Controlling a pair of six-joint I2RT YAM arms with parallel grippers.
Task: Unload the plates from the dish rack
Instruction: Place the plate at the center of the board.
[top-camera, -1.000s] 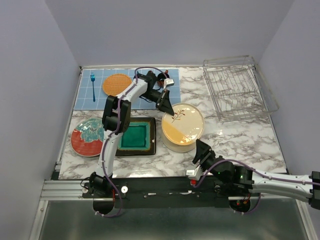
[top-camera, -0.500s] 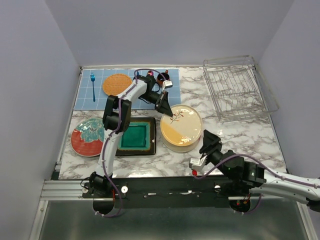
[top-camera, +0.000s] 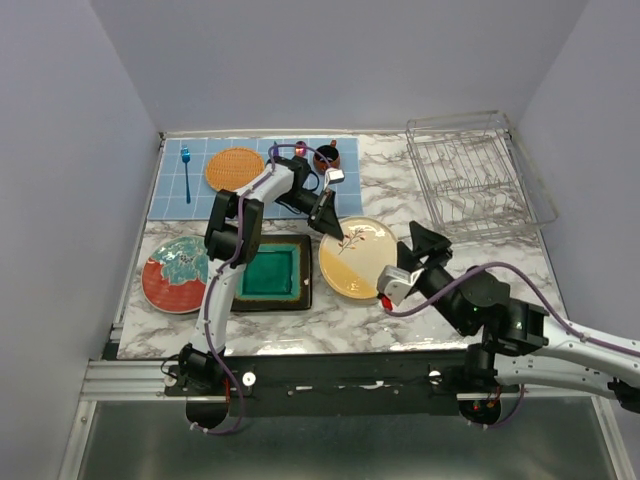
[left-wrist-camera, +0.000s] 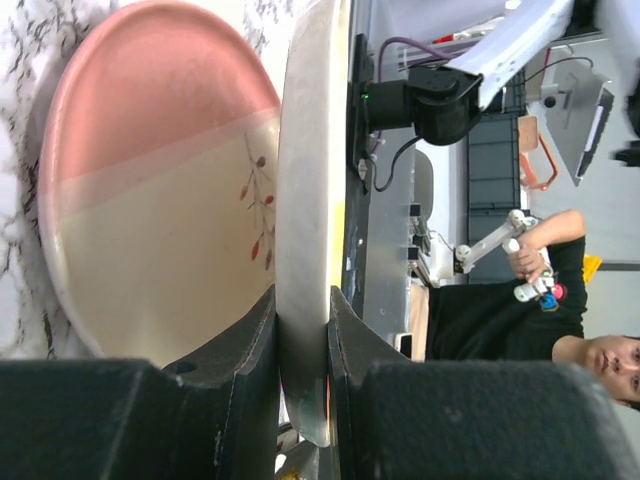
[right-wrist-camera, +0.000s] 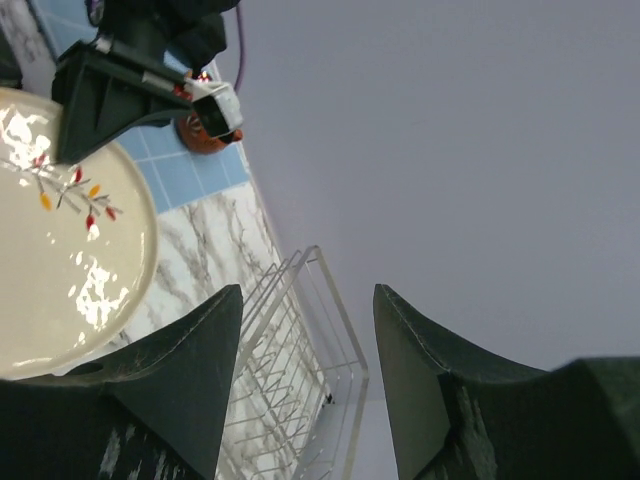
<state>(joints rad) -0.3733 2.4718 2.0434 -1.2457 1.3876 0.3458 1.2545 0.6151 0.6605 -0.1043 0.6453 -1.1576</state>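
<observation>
Clamping the cream-yellow plate (top-camera: 362, 262) by the rim on the side turned away from the dish rack (top-camera: 480, 185), the left gripper (top-camera: 333, 222) has its jaws pressed together on the plate's edge. The left wrist view shows one finger on each face of it. The plate is out of the rack, to the rack's left and nearer the arm bases. It lies face up and roughly level, low over another plate on the marble table (top-camera: 500, 285); I cannot tell whether it already rests there.

The right gripper (top-camera: 422, 240) sits between that plate and the rack, jaws well apart with nothing in them, pointing toward the rack. The rack looks bare of plates.

Farther left of the rack, the square dark plate (top-camera: 272, 272) and the red plate (top-camera: 178, 272) lie flat. What remains, I judge, is for the left arm to set the plate down and let go.
</observation>
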